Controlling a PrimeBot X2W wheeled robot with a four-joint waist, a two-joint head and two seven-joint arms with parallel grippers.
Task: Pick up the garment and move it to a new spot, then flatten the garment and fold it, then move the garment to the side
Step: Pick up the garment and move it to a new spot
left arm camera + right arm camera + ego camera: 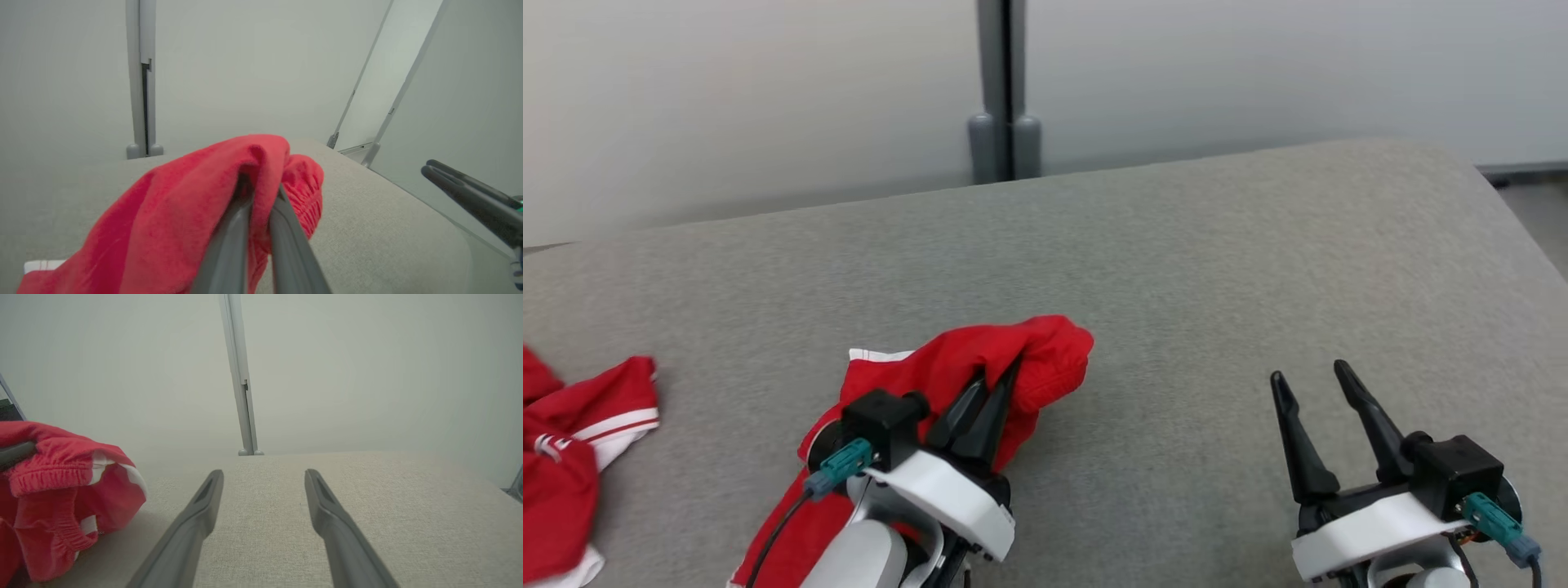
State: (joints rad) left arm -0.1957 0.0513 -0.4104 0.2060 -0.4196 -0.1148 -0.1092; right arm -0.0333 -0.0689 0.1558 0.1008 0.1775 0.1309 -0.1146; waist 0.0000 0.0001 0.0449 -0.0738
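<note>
Near the front edge of the bench (1217,261), left of its middle, the left gripper (999,371) is closed on a fold of the red garment (1045,351). The two dark fingers lie almost together with cloth pinched between them. From the pinch point the garment trails back toward the front edge, and a white trim shows at its left side.

The left wrist view shows the grip close up. The garment (184,196) drapes over both fingertips of the left gripper (261,185), and a gathered elastic band bulges to the right of them. This view also takes in the right gripper (427,168) from the side, well apart from the cloth.

The right wrist view shows the hanging side of the garment (61,465), with the elastic band and white patches. Its lower folds hang above the bench (388,498).

The right gripper (1307,371) is near the front edge toward the right corner. Its jaws are spread and hold nothing, and bare bench shows between them (264,473).

The head view alone takes in a second red cloth (572,441) with white stripes at the left edge, apart from the gripped garment. A gray post (1009,90) stands behind the rear edge.
</note>
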